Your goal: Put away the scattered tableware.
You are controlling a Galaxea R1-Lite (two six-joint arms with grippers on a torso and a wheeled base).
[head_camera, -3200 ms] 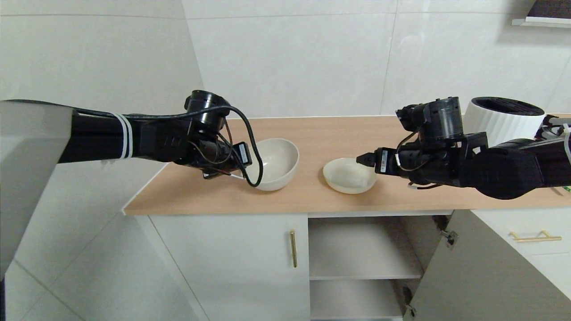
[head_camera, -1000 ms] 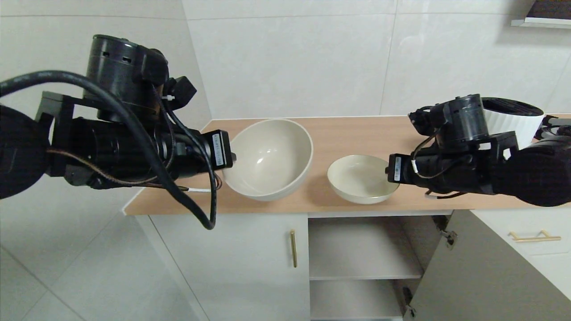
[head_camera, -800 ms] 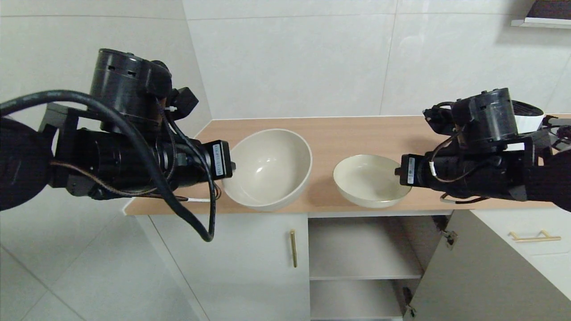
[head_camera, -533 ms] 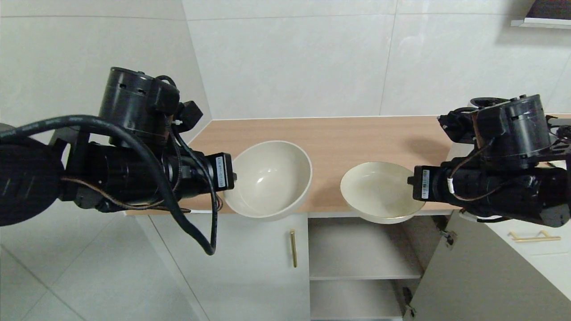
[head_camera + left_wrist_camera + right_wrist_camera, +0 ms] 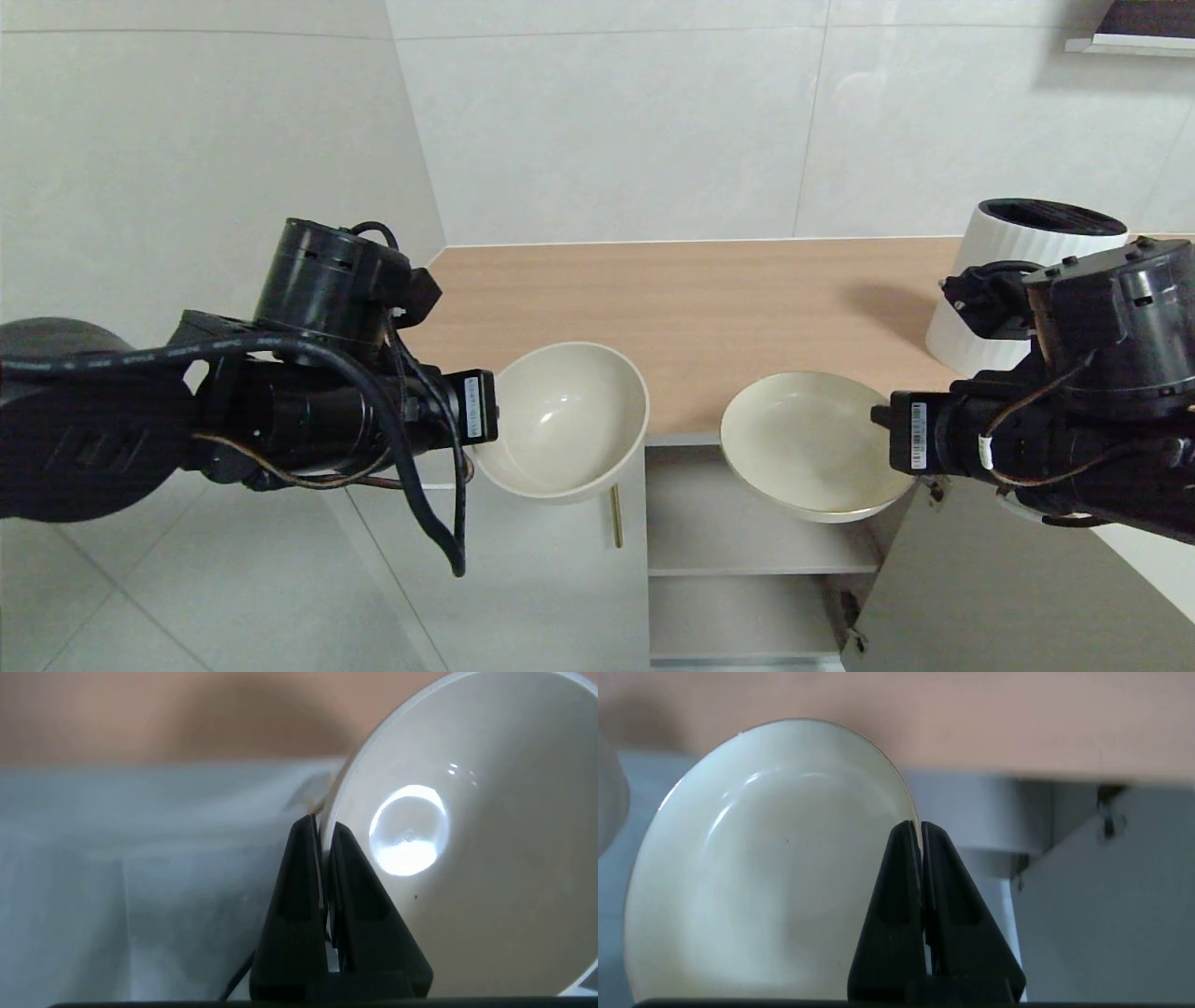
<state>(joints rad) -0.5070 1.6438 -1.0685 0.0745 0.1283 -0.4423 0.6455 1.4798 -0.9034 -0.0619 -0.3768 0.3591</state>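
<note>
My left gripper (image 5: pixel 487 431) is shut on the rim of a deep cream bowl (image 5: pixel 565 422), held in the air in front of the wooden counter (image 5: pixel 691 299), over the shut cabinet door. In the left wrist view the fingers (image 5: pixel 321 859) pinch the bowl (image 5: pixel 458 849) at its rim. My right gripper (image 5: pixel 882 425) is shut on the rim of a shallow cream bowl (image 5: pixel 808 443), held off the counter above the open cabinet. The right wrist view shows the fingers (image 5: pixel 920 859) clamped on that shallow bowl (image 5: pixel 766 859).
A white ribbed container (image 5: pixel 1018 271) stands on the counter at the right. Below is an open cabinet with white shelves (image 5: pixel 747 551), its door (image 5: pixel 971 579) swung out to the right. A shut door with a gold handle (image 5: pixel 615 513) is on the left. Tiled walls lie behind and to the left.
Both arms lifted their bowls off the counter and drew them back toward me, past the counter's front edge. The head view has shifted too.
</note>
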